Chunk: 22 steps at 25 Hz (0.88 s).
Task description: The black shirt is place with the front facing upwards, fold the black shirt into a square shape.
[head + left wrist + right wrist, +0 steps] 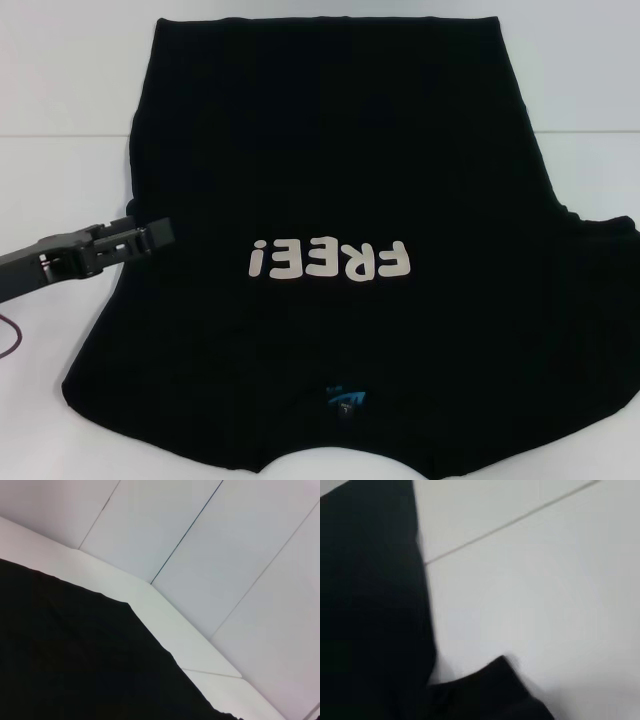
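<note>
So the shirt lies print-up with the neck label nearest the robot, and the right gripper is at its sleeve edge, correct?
Not quite: it is the left gripper at the black shirt's edge, as the head view shows. The right gripper is out of sight there. Print up and neck label nearest the robot are correct.

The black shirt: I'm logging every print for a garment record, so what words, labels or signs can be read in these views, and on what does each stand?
"FREE!" in pale letters on the front of the black shirt, seen upside down from the head view.
Small blue neck label inside the collar: its marking is too small to read.
Left tool at the shirt's left edge: no text visible.
Both wrist views: no text.
</note>
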Tool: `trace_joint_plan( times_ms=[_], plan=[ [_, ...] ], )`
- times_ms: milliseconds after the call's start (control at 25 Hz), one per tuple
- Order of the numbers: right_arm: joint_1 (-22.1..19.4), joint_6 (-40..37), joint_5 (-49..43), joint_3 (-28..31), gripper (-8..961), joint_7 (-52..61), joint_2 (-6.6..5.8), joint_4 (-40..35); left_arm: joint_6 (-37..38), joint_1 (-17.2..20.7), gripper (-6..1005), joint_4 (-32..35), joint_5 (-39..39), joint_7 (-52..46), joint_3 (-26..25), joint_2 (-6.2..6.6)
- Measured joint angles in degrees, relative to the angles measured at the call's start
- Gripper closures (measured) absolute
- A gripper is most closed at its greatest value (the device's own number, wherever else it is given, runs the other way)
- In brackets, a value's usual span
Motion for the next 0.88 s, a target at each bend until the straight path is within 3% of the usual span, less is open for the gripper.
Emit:
trace_joint_plan(
  times_ms=[320,480,680,880],
  plan=[
    [2.46,-11.25,6.74,-0.27,865,-0.12,0.66,-3.93,0.06,0.04,50,0.00,-1.15,-0.17,-0.09,0.08],
    [4.99,-15.56,10.75,-2.97,855,-0.11,2.04,-6.15,0.12,0.04,50,-0.01,-1.62,-0.21,-1.14,0.10],
    [9.98,-11.00,9.87,-9.26,843,-0.11,4.35,-1.67,0.14,0.04,50,-0.32,-1.78,-0.20,-2.46,0.20],
    [13.85,-4.33,9.26,-13.54,830,-1.31,4.68,6.79,0.17,0.26,50,-0.43,-1.78,-0.23,-3.81,0.26]
  ],
)
